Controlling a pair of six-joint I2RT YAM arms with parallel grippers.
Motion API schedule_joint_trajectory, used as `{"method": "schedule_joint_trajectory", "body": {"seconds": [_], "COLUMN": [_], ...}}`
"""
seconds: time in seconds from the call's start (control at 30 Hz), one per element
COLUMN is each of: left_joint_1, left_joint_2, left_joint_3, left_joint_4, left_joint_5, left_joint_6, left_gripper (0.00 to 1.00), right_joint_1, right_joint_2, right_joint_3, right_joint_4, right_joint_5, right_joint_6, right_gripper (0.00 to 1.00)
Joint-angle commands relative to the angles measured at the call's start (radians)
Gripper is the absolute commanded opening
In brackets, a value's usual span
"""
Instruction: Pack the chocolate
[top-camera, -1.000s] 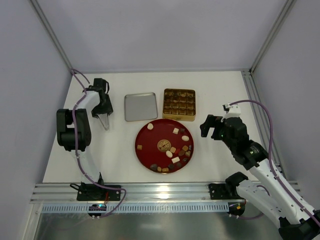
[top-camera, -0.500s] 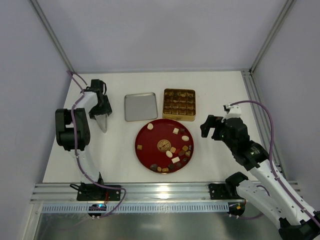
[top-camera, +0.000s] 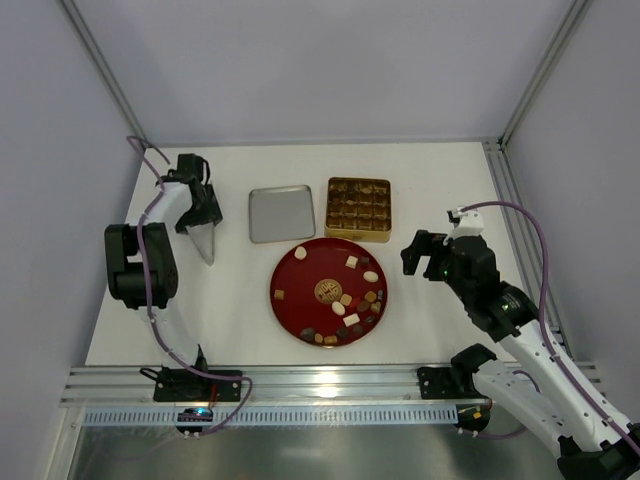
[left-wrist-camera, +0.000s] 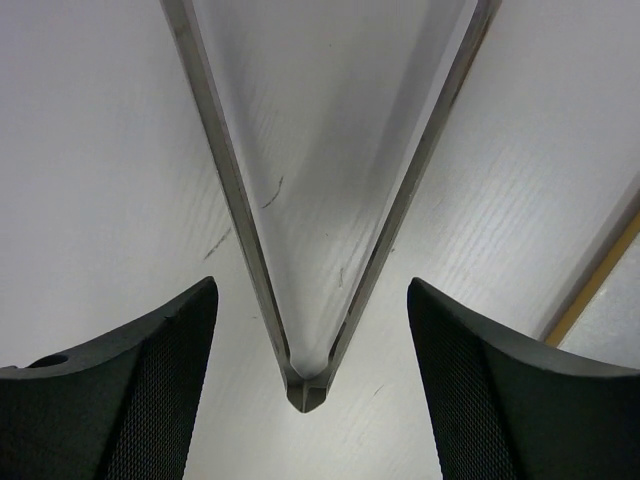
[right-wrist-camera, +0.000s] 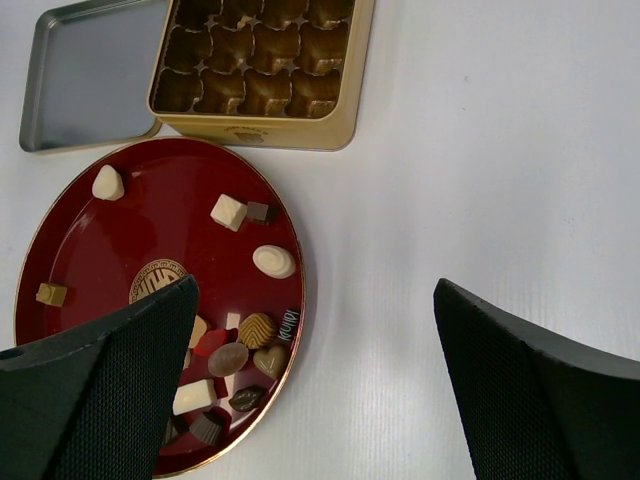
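Chocolate (right-wrist-camera: 258, 328) partly behind right tool (right-wrist-camera: 315, 290); tin (right-wrist-camera: 262, 131) cropped top.

white table (top-camera: 440, 180) inside pale grey walls (top-camera: 320, 70), aluminium rail (top-camera: 300, 382) along near edge

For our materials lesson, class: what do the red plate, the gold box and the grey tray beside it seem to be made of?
Red plate: probably lacquer or glossy plastic; smooth shine, gilt rim. Gold box: likely thin metal, satin gold, folded rim. Grey tray: likely sheet metal, dull brushed finish, rolled edge.
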Motion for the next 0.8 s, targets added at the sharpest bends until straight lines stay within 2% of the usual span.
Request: {"method": "schedule_joint_trajectory", "body": {"seconds": [0.0,0.17,0.2,0.37,0.57,0.67,0.77], "left_joint_1": [0.004,-0.013,-0.046,-0.109,-0.172,-0.171,-0.171], "left_joint_2": [-0.107,-0.192,-0.21,-0.2,-0.077,0.009,0.078], "left_joint_3": [0.03,0.03,0.033,0.057,0.114,0.155,0.186], "left_joint_4": [-0.004,0.018,0.022,0.052,0.095,0.095,0.097], "left_joint_5": [-0.024,0.04,0.054,0.146,0.183,0.191,0.186], "left_joint_6": [-0.007,-0.028,-0.03,-0.045,-0.053,-0.059,-0.05], "left_gripper": [0.75,0.72,0.71,0.68,0.63,0.57,0.56], "right_joint_1": [0.0,0.0,0.0,0.0,0.0,0.0,0.001], "right_joint_2": [0.003,0.025,0.037,0.111,0.284,0.361,0.423], "right_joint_3": [0.039,0.045,0.056,0.149,0.321,0.367,0.381], "right_joint_4": [0.007,0.02,0.024,0.024,-0.005,0.006,0.044], "right_joint_5": [0.014,0.008,-0.001,-0.041,-0.064,-0.07,-0.113], "right_joint_6": [-0.013,-0.007,-0.006,0.0,0.008,0.003,0.0], "right_gripper": [1.0,1.0,1.0,1.0,1.0,1.0,1.0]}}
